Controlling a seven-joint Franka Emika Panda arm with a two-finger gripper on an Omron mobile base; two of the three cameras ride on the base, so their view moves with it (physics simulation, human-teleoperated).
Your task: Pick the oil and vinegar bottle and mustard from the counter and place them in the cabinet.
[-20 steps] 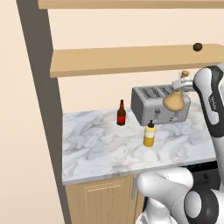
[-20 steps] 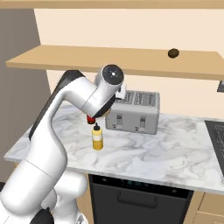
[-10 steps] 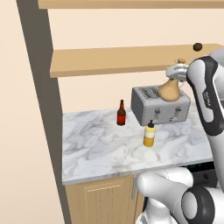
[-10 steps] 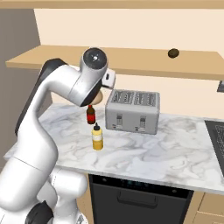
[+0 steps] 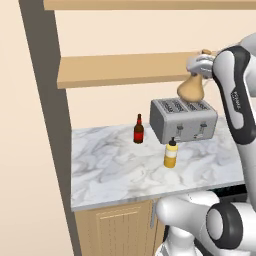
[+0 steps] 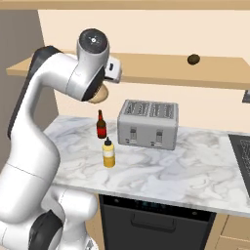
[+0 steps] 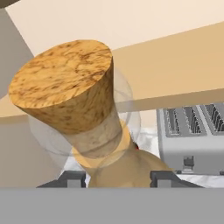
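Pale wall and light wood fill the background, where the cabinet (image 5: 130, 70) has plank shelves running off a dark grey upright at the left. Below it the counter (image 5: 115, 172), white marble with grey veins, carries a silver four-slot toaster (image 5: 183, 119) toward the far right. The arm holds the oil and vinegar bottle (image 5: 191, 87) in the air above the toaster, level with the front edge of the lower shelf, and the tool (image 5: 201, 64) is pinching its thin neck. In the right base view the arm's wrist covers most of the flask, so just a tan sliver (image 6: 99, 95) shows under it. The hand view looks down the cork stopper (image 7: 65, 89), with the dark fingertips (image 7: 72, 178) on either side of the neck. On the counter, the mustard (image 5: 171, 153) stands near the toaster's front, and a small dark red bottle (image 5: 138, 129) stands farther back to its left. A small dark round object (image 6: 194, 59) on the shelf appears in the right base view.
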